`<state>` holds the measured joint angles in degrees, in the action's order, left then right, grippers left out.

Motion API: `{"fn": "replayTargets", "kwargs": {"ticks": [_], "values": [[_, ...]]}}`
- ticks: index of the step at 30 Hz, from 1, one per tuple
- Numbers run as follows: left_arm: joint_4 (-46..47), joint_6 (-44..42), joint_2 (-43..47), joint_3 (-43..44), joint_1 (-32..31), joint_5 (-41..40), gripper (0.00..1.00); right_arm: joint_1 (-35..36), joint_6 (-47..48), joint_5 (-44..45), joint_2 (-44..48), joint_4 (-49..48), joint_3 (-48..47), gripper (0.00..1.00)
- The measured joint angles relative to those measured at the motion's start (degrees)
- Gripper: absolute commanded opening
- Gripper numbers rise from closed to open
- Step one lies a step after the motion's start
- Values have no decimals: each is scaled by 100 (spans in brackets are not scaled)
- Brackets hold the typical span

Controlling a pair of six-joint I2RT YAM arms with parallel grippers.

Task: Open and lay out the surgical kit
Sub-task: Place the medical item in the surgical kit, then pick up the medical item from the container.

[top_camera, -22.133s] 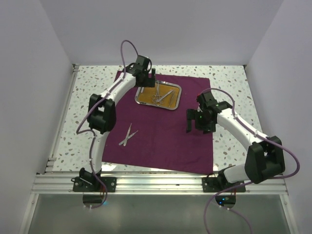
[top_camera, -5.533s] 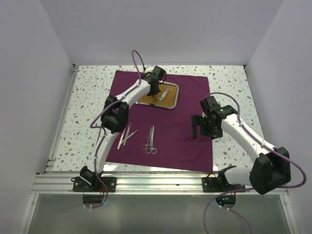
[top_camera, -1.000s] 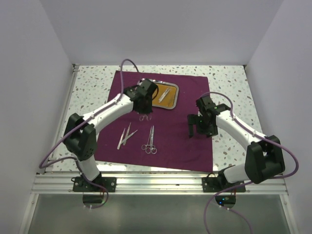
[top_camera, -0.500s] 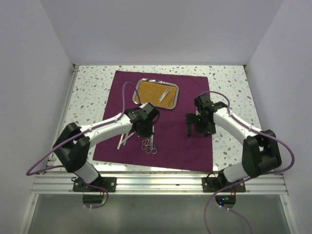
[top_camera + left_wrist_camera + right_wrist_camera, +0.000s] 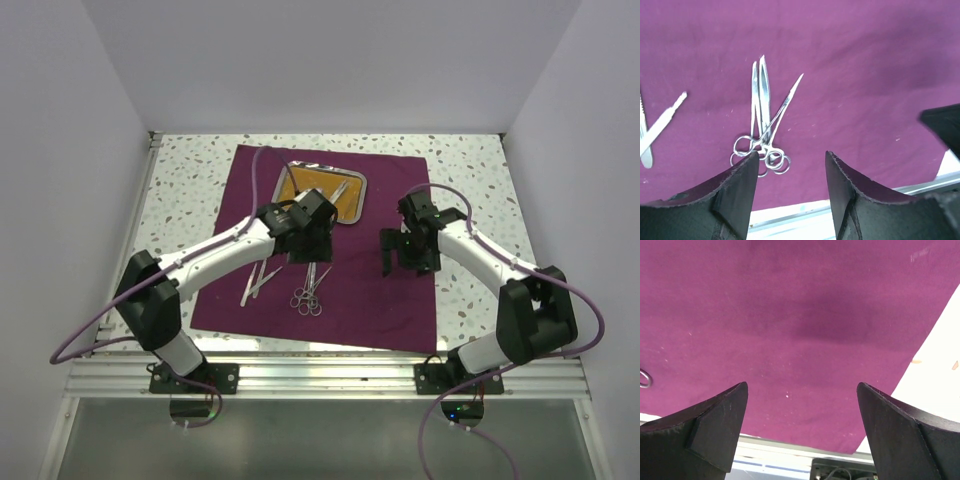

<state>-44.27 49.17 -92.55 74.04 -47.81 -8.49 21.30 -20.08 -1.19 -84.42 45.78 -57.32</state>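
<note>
The maroon cloth point(image 5: 370, 290) lies spread flat on the table. The steel tray point(image 5: 300, 183), amber-brown inside, sits at its far edge with one slim silver tool point(image 5: 340, 191) in it. Three ring-handled instruments point(image 5: 308, 290) lie crossed on the cloth; they also show in the left wrist view point(image 5: 762, 120). Silver tweezers point(image 5: 258, 279) lie to their left. My left gripper point(image 5: 313, 250) hangs open and empty above the cloth between the tray and the instruments point(image 5: 791, 160). My right gripper point(image 5: 404, 262) is open and empty over the cloth's right part point(image 5: 801, 390).
Speckled white table point(image 5: 190, 190) surrounds the cloth. An aluminium rail point(image 5: 320, 375) runs along the near edge. White walls close in the back and both sides. The right arm's dark link point(image 5: 942, 125) shows at the right of the left wrist view.
My left gripper carried a ring-handled instrument from the tray, let it go beside the other two, and has drawn back toward the tray, open. The right arm has barely moved.
</note>
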Motion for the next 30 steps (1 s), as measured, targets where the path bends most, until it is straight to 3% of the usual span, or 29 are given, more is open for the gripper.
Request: {"fn": "replayTargets", "kwargs": {"ticks": [10, 24, 30], "values": [[-684, -686, -898, 2035, 31, -345, 56, 0, -26, -129, -201, -184, -197, 94], [-901, -1480, -925, 2267, 1023, -350, 53, 17, -494, -319, -2124, -260, -3473, 92], [-975, -1759, -894, 2243, 1126, -365, 51, 227, -656, -256, -3316, -162, -4577, 91]]}}
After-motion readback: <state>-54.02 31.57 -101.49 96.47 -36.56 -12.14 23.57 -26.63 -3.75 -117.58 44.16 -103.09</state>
